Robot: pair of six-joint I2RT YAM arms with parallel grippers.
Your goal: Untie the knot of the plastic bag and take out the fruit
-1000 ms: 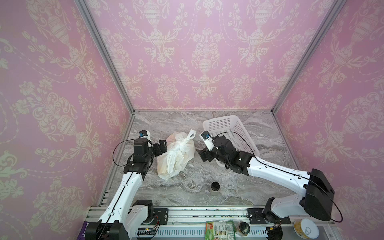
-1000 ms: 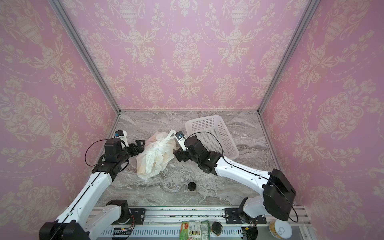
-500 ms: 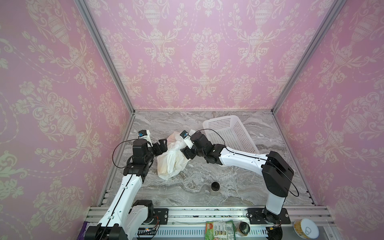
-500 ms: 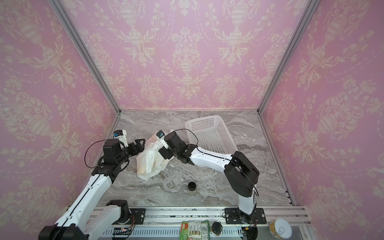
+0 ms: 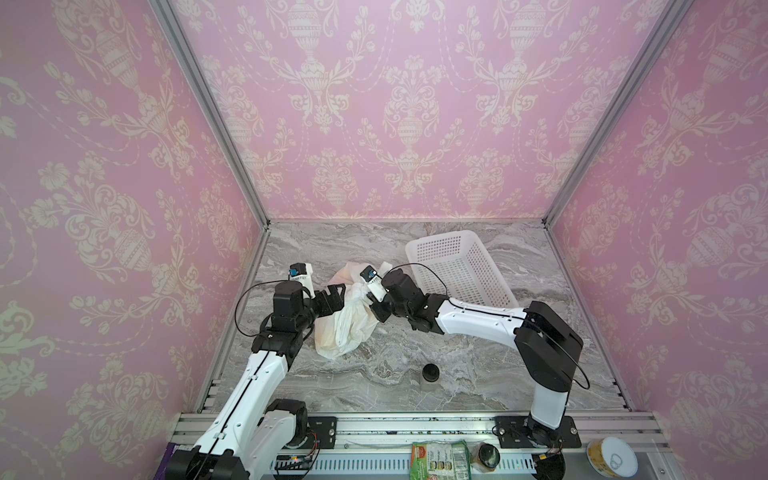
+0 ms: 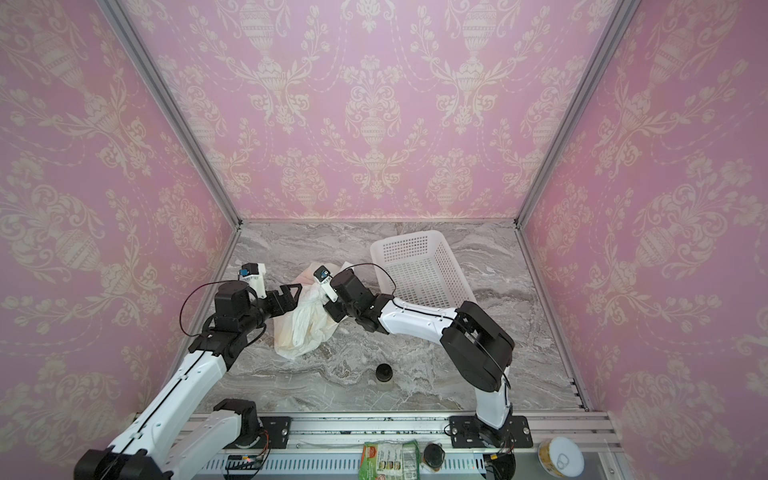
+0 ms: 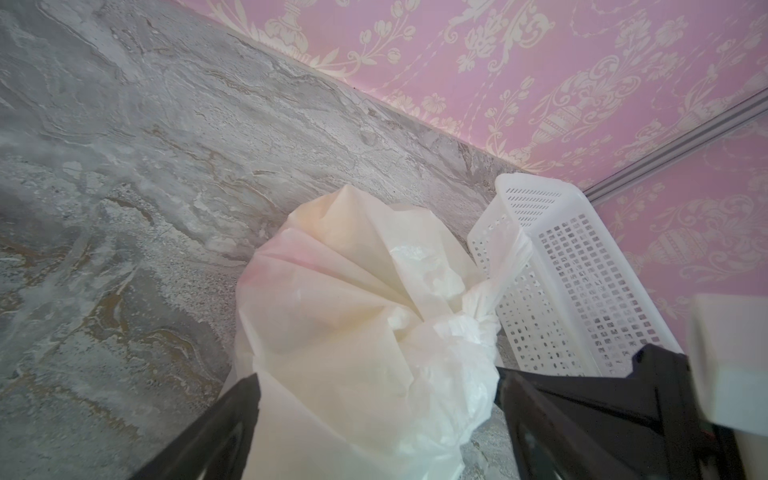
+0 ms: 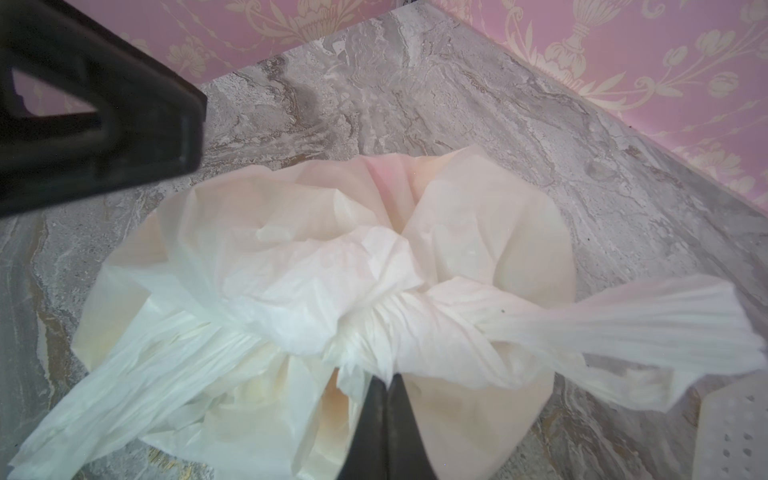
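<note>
Right gripper (image 8: 384, 386) fully closed, pinching thin film at the knot (image 8: 374, 328); left gripper (image 5: 338, 298) wide open, empty, straddling the plastic bag (image 5: 340, 328) left of centre. I judge pulling now drags the unanchored bag or tightens the knot.

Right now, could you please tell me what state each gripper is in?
Left gripper: open, jaws straddling the plastic bag.
Right gripper: shut on the plastic bag beside the knot.

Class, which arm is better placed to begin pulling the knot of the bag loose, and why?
Right. The right end effector is shut on the knot, ready to pull; the left end effector is open, straddling the plastic bag.
</note>
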